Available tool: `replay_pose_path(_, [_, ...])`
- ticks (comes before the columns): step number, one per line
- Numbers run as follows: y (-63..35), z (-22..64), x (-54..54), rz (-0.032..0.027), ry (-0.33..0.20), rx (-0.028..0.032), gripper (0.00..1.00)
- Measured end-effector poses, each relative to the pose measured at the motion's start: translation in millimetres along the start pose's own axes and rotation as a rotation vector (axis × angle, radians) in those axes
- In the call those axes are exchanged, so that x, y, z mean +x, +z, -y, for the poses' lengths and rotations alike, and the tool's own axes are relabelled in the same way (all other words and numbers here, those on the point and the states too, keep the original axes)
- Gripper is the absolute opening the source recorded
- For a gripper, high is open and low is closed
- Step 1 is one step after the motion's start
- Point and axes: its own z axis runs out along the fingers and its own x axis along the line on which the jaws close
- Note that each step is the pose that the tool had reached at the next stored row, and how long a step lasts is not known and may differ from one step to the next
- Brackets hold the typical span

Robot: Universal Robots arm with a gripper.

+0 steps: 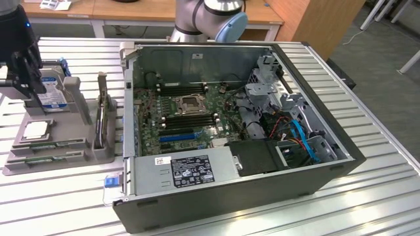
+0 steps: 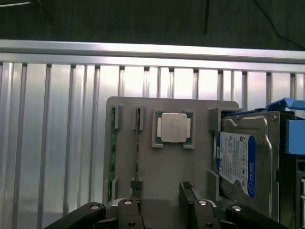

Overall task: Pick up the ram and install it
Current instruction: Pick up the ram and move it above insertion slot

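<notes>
Shows the black two-fingered tool (image 2: 162, 200) open and empty, jaws parted over bare grey plastic, poised above one end of the flat grey plastic parts holder (image 2: 167, 164). Places one fingertip (image 2: 137, 192) in line with the end of the ram (image 2: 137, 143), a long, narrow green circuit-board stick standing on its long edge in a slot of the holder. Cannot tell contact from the wrist view; the exterior view sets the tool well above. Finds a second, matching green stick (image 2: 113, 152) in the parallel slot just beside, nearer the holder's outer edge.

Further out: square silver processor chip (image 2: 174, 128) in its own recess, between the sticks and the upright silver hard drive (image 2: 240, 157) with a blue-and-white label. Beyond, in the exterior view: ribbed aluminium bench (image 1: 380, 206) under the holder; open dark grey computer case (image 1: 262, 191) alongside, on the exterior view's right; large green motherboard (image 1: 164, 125) inside.

Handling of the ram, as judged: light, thin and stiff, yet brittle if bent, and slick on its flat faces. Best taken across the two flat faces near mid-length, clear of the contact edge. Calls for a gentle squeeze and a straight lift out of the slot.
</notes>
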Motion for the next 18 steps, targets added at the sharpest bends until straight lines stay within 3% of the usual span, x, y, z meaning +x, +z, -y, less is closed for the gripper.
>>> replay_pose_path(8, [0.2,0.0,0.0,-0.0073,-0.141,0.0010,0.44])
replay_pose_path(12, [0.2,-0.2,1.8,-0.0079,-0.143,0.0009,0.44])
replay_pose_path(18, [0.4,-0.5,16.2,-0.0077,-0.138,0.0009,0.44])
